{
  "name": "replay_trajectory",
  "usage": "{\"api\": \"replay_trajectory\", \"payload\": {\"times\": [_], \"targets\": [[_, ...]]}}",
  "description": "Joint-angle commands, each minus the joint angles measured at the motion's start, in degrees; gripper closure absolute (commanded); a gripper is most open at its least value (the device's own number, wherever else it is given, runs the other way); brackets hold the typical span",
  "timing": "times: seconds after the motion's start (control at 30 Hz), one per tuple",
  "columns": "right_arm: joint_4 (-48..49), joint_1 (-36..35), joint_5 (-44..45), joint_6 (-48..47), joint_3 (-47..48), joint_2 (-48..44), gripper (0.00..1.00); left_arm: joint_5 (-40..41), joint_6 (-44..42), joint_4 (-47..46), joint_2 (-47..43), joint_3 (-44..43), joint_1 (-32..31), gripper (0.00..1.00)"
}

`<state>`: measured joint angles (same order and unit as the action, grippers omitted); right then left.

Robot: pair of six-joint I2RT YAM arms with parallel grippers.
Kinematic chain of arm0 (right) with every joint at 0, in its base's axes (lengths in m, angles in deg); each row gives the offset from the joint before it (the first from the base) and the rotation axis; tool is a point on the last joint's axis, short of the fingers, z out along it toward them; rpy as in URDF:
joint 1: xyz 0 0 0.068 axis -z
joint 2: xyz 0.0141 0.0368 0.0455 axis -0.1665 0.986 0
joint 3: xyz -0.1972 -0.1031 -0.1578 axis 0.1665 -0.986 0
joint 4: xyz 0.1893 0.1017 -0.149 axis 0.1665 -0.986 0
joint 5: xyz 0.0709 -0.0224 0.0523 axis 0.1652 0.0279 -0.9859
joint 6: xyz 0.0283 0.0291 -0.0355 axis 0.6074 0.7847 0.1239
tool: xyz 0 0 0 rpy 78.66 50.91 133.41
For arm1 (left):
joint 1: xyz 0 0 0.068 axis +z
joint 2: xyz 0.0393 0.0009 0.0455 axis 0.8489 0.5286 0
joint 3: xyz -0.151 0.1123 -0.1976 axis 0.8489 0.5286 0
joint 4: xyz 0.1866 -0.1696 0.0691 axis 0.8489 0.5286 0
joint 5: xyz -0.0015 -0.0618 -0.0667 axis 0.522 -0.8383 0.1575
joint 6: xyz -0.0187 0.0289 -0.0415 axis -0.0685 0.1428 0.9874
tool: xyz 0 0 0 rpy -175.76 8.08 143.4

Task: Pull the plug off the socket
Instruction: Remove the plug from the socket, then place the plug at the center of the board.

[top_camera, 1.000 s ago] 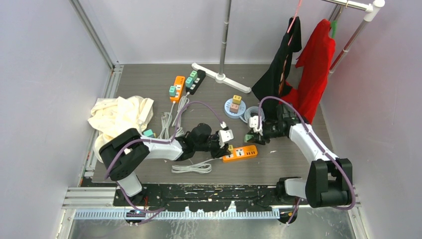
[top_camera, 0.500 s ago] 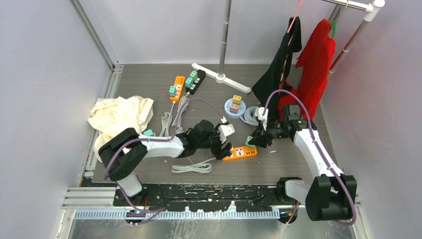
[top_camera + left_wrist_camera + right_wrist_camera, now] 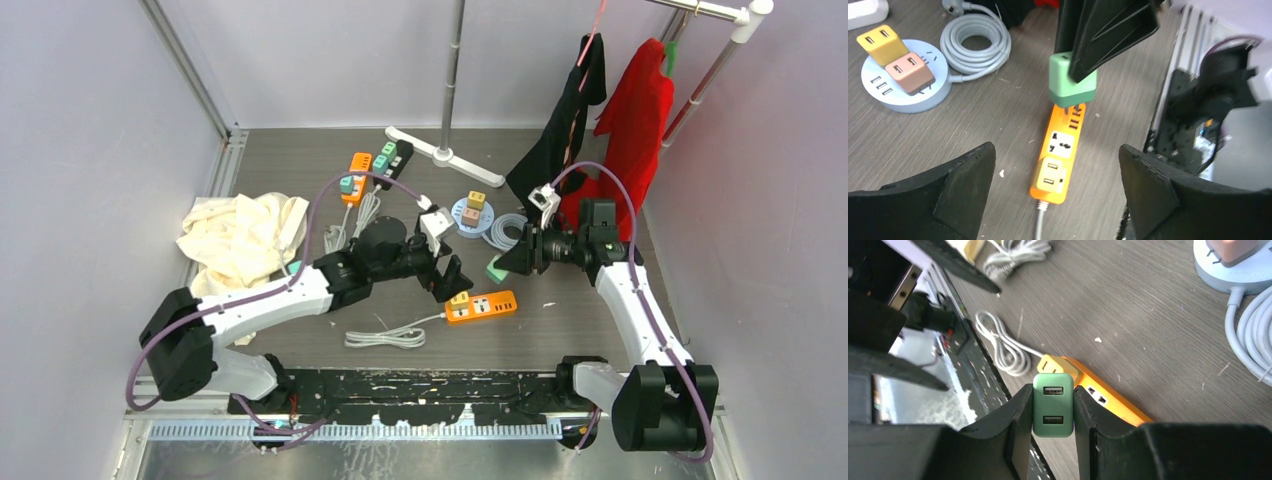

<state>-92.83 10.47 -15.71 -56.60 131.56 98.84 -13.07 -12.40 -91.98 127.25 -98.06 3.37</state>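
The orange socket strip point(image 3: 482, 306) lies flat on the table with its white cable trailing to the left. The green plug point(image 3: 1053, 411), a small cube with two USB ports, hangs above the strip's far end point(image 3: 1072, 81), free of it. My right gripper point(image 3: 1053, 388) is shut on the plug's two sides and shows up at centre right point(image 3: 503, 265) in the top view. Over the strip's cable end my left gripper point(image 3: 1056, 147) is open wide, its fingers apart from the strip point(image 3: 1058, 150) and holding nothing.
A round grey hub point(image 3: 458, 222) with a yellow and a pink plug sits behind, next to a coiled grey cable point(image 3: 503, 230). Orange point(image 3: 355, 178) and black point(image 3: 393, 163) strips lie further back. A cream cloth point(image 3: 240, 235) is at left; garments point(image 3: 600, 130) hang at right.
My left gripper has opened and risen off the orange strip. My right gripper has lifted the green plug up and away from the strip.
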Motion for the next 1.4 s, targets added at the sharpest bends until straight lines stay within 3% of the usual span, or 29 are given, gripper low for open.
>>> {"api": "replay_trajectory", "payload": {"times": [0.0, 0.1, 0.27, 0.37, 0.47, 0.63, 0.87, 1.17, 1.3, 1.37], "targets": [[14.5, 0.76, -4.58, 22.38, -0.48, 0.06, 0.96, 2.38, 9.4, 8.25, -3.68, -5.99, 0.94, 0.05], [22.5, 0.78, -5.34, 31.85, -2.8, 0.76, 0.96, 2.06, 14.3, 9.94, -3.83, -8.86, 2.3, 0.03], [25.33, 0.78, -5.04, 38.9, -3.25, 2.35, 0.94, 0.62, 19.04, 12.42, -2.23, -13.8, 3.04, 0.05], [27.32, 0.79, -5.22, 42.82, -3.66, 3.87, 0.94, 3.18, 17.12, 16.87, -0.68, -17.52, 2.19, 0.08], [28.26, 0.78, -5.11, 45.2, -3.68, 5.47, 0.94, 11.17, 12.3, 25.89, 2.37, -22.89, -0.76, 0.09], [28.49, 0.78, -5.9, 46.6, -2.43, 8.32, 0.94, 17.16, 8.43, 34.4, 8.53, -31.44, -4.14, 0.1], [28.62, 0.7, -5.79, 46.71, -2.48, 9.55, 0.94, 18.33, 8.51, 42.29, 17.7, -41.34, -5.01, 0.19], [28.66, 0.73, -5.88, 46.64, -2.2, 10.03, 0.94, 19.53, 8.43, 42.77, 25.23, -46.27, -5.66, 0.22], [28.66, 0.7, -5.9, 46.68, -2.28, 10.08, 0.94, 18.95, 8.01, 42.17, 26.89, -47.79, -5.68, 0.36], [28.66, 0.7, -5.92, 46.7, -2.34, 10.12, 0.94, 18.17, 8.01, 41.6, 27.54, -48.0, -5.68, 0.38]]}}
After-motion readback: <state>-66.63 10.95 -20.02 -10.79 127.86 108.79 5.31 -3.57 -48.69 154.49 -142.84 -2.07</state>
